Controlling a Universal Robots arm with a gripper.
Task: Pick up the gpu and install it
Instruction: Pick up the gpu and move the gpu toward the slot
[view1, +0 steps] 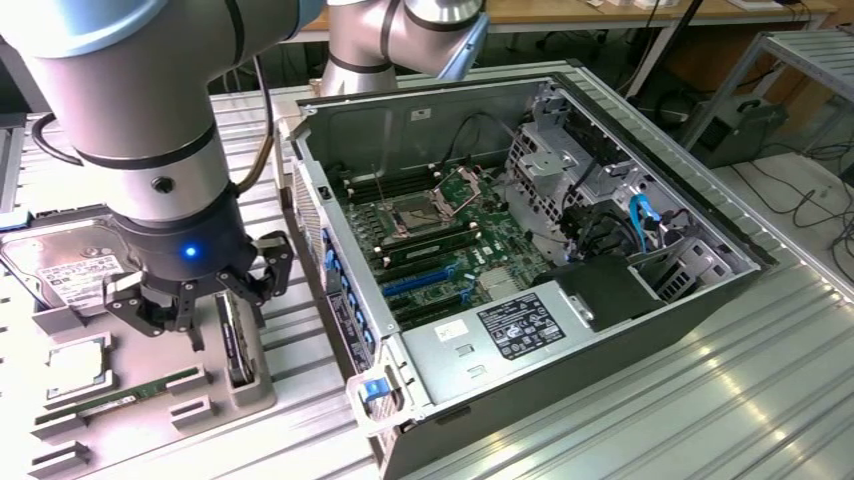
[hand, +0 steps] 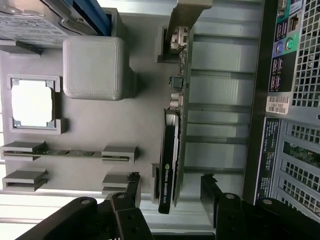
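Gripper wide open over gpu, which sits edge-on in gray tray slot; RAM stick, CPU in neighbouring slots.

Dim, uneven light fills the case. Beside it the ribbed table throws white glare (strongest toward the exterior view's right). Next to the case the tray is softly shaded, its chip washed white, the gripper nearly black.
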